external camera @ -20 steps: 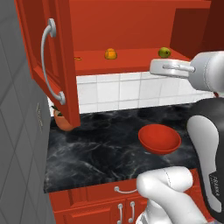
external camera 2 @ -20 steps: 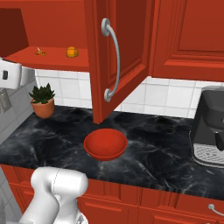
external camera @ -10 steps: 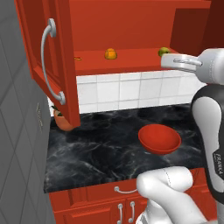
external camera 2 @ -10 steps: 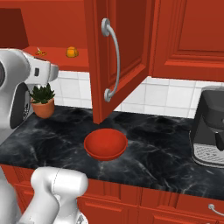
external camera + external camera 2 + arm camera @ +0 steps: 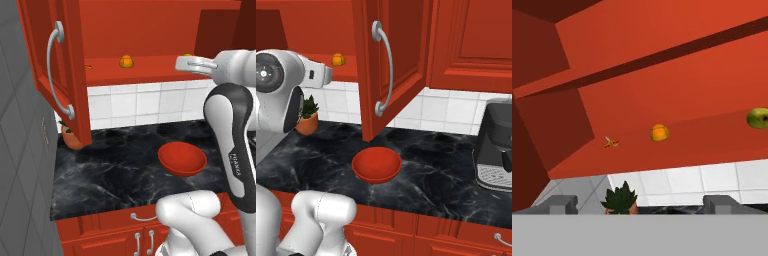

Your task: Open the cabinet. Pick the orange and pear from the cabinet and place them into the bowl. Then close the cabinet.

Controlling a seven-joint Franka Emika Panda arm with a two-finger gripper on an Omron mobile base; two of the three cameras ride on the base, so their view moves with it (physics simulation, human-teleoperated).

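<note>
The red cabinet (image 5: 150, 30) stands with both doors swung open, its left door (image 5: 67, 55) at my left and its right door (image 5: 401, 50) over the counter. The orange (image 5: 126, 61) (image 5: 338, 59) (image 5: 659, 132) sits mid-shelf. The yellow-green pear (image 5: 758, 118) lies on the same shelf further right, mostly hidden behind my hand in the left base view. My gripper (image 5: 182, 62) (image 5: 641, 205) is open and empty at shelf height, just in front of the shelf edge near the pear. The red bowl (image 5: 182, 159) (image 5: 376, 165) rests on the black counter below.
A potted plant (image 5: 72, 137) (image 5: 307, 117) (image 5: 621, 198) stands at the counter's back left under the shelf. A small orange-red item (image 5: 610, 143) lies on the shelf left of the orange. A dark coffee machine (image 5: 496, 150) occupies the right end of the counter.
My hand has risen and shifted right and forward, from below the shelf edge up to shelf height in front of the pear. The jaws stayed open; fruit and bowl have not moved.
</note>
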